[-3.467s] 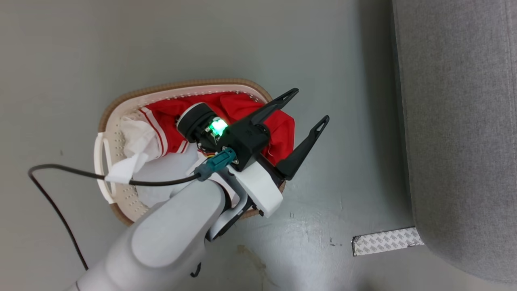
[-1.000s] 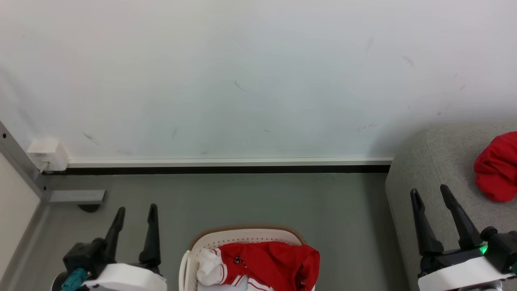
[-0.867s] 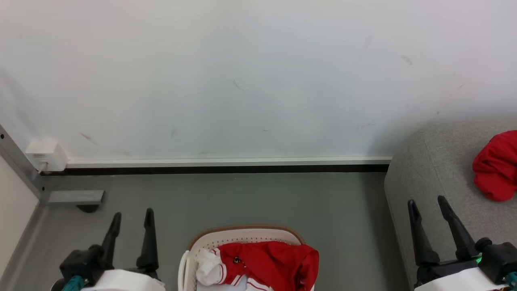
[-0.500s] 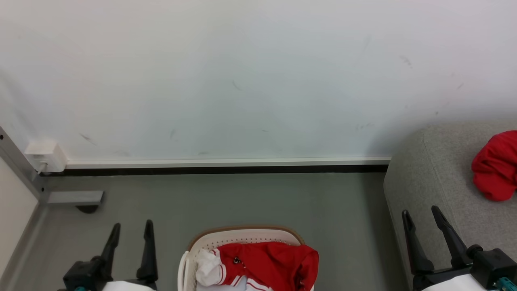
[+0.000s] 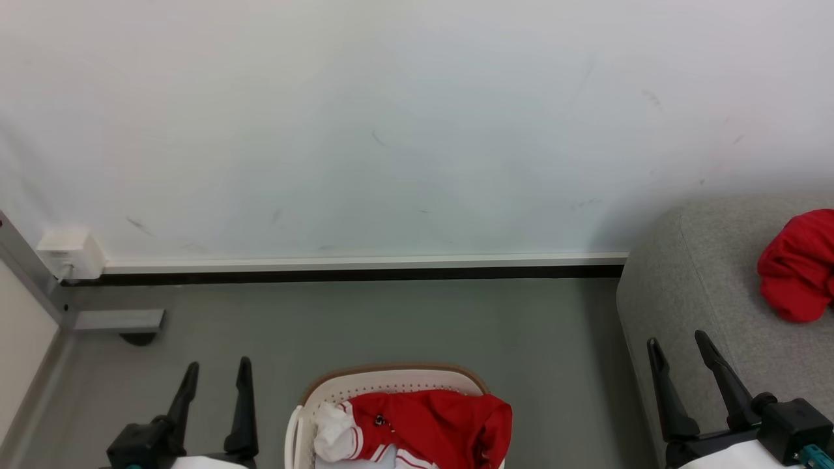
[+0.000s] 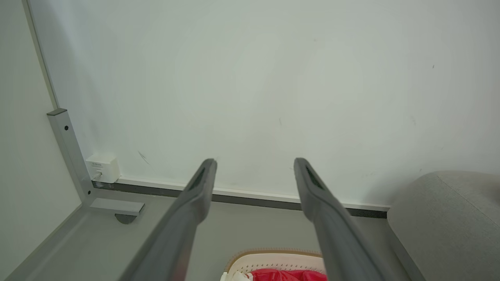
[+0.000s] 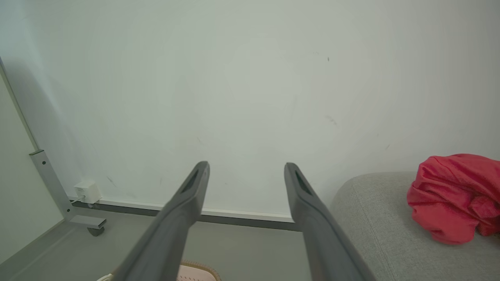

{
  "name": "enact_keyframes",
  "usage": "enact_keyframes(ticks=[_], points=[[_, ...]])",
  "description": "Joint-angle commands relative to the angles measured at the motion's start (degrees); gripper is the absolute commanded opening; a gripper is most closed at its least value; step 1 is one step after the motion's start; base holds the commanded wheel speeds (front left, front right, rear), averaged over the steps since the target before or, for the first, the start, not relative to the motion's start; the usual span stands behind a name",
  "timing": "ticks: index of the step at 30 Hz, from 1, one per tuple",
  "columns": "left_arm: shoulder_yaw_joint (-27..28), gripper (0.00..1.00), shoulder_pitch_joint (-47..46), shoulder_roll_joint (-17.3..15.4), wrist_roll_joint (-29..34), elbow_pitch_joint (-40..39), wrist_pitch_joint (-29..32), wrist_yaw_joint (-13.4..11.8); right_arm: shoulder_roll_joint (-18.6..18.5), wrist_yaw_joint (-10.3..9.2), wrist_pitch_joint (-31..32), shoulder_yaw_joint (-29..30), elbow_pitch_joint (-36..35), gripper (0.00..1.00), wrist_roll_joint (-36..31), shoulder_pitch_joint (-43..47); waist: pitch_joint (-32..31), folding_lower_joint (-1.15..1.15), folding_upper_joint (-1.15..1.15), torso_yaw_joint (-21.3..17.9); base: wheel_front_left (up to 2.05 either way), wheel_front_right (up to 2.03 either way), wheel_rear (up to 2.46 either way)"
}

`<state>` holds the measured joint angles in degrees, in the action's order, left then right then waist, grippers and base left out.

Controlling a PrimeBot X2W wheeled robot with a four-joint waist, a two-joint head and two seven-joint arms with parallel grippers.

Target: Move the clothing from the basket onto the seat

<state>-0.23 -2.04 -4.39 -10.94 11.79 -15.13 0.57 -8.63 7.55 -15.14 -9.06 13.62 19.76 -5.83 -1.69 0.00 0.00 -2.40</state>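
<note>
Bottom centre, red and white stripe-trimmed garments sit in the oval white perforated plastic basket. A crumpled red garment lies on the large grey fabric sofa, far right. The dark two-fingered left gripper and right gripper hang open and empty. The next grab wants a deep pinch on a raised fold.

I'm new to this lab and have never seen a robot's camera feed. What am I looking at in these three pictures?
This is a two-armed wheeled robot. The head view looks forward and down at its left gripper and right gripper, each two long dark fingers, both open and holding nothing. The other two pictures come from wrist cameras, each looking along that arm's own fingers toward the wall. On the floor stands a white basket with a red garment and a white piece inside. At the right is a grey sofa, with a red cloth lying on it.
</note>
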Motion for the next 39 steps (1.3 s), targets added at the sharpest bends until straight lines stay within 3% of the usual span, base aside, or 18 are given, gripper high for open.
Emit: enact_keyframes(ticks=[1,21,39], points=[[0.33,1.0,0.19,0.15,0.72,0.14,-0.03,0.25,-0.12,-0.13,0.02,-0.09,0.26,1.0,0.13,-0.76,0.08,0.0,0.0,-0.04,0.0,0.0,0.0],[1.66,1.0,-2.1,1.15,3.22,1.15,-0.03,2.13,-2.07,-0.13,0.02,-1.36,0.65,1.0,0.43,-3.53,2.82,0.0,0.0,-2.48,0.0,0.0,0.0],[-1.5,1.0,-11.14,1.2,5.36,6.08,-0.02,3.84,-3.1,-0.13,0.02,-0.39,-1.66,1.0,1.08,-11.31,13.53,0.0,0.0,-6.63,0.0,0.0,0.0]])
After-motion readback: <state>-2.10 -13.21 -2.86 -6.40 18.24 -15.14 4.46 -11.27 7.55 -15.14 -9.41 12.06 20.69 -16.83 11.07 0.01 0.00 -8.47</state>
